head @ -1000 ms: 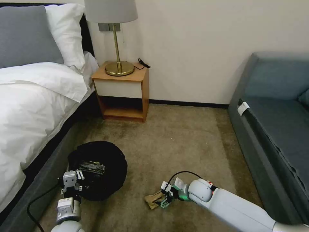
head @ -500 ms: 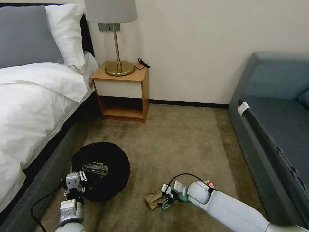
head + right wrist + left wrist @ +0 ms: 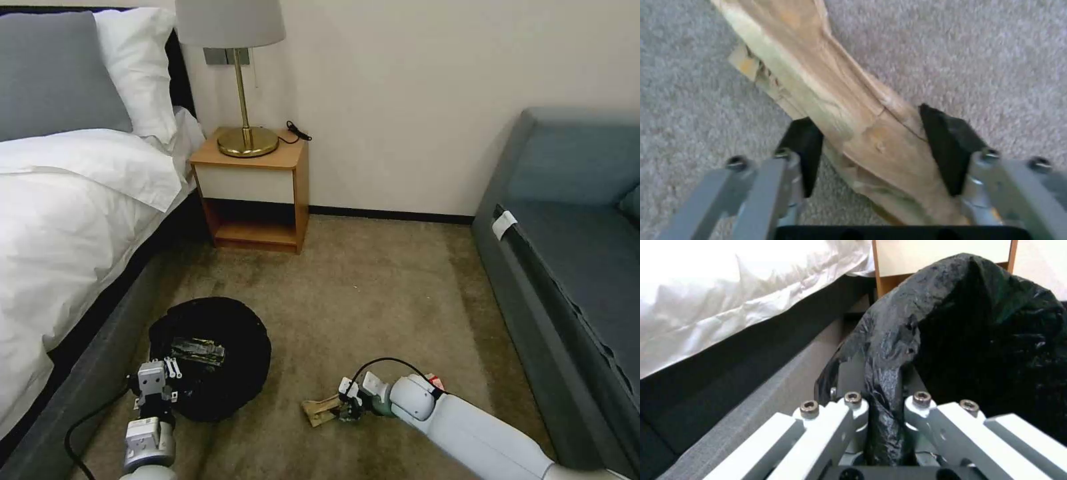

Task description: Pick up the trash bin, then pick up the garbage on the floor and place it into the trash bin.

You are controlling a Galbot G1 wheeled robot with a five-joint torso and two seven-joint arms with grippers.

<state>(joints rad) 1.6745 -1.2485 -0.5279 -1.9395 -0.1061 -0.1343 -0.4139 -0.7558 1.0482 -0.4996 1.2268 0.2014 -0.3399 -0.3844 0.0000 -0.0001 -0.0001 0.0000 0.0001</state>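
Observation:
The trash bin (image 3: 230,333), round with a black bag liner, sits low beside the bed base with its mouth facing me. My left gripper (image 3: 157,392) is shut on its near rim; the left wrist view shows the liner (image 3: 889,350) pinched in that gripper (image 3: 884,399). Something glossy (image 3: 195,350) lies inside the bin. Of the garbage, a tan paper scrap (image 3: 319,410) lies on the carpet. My right gripper (image 3: 344,408) is down at it, open. In the right wrist view its black pads (image 3: 805,146) stand on either side of the scrap (image 3: 853,113). A red-and-white packet (image 3: 435,381) peeks out behind the right arm.
The bed (image 3: 67,220) runs along the left, with its grey base close to the bin. A wooden nightstand (image 3: 257,190) with a brass lamp (image 3: 245,137) stands at the wall. A blue-grey sofa (image 3: 573,267) lines the right. Open carpet (image 3: 373,293) lies between them.
The bin and left gripper have shifted a little right and toward me. The right gripper has sunk lower over the paper scrap, which now lies flatter between its fingers.

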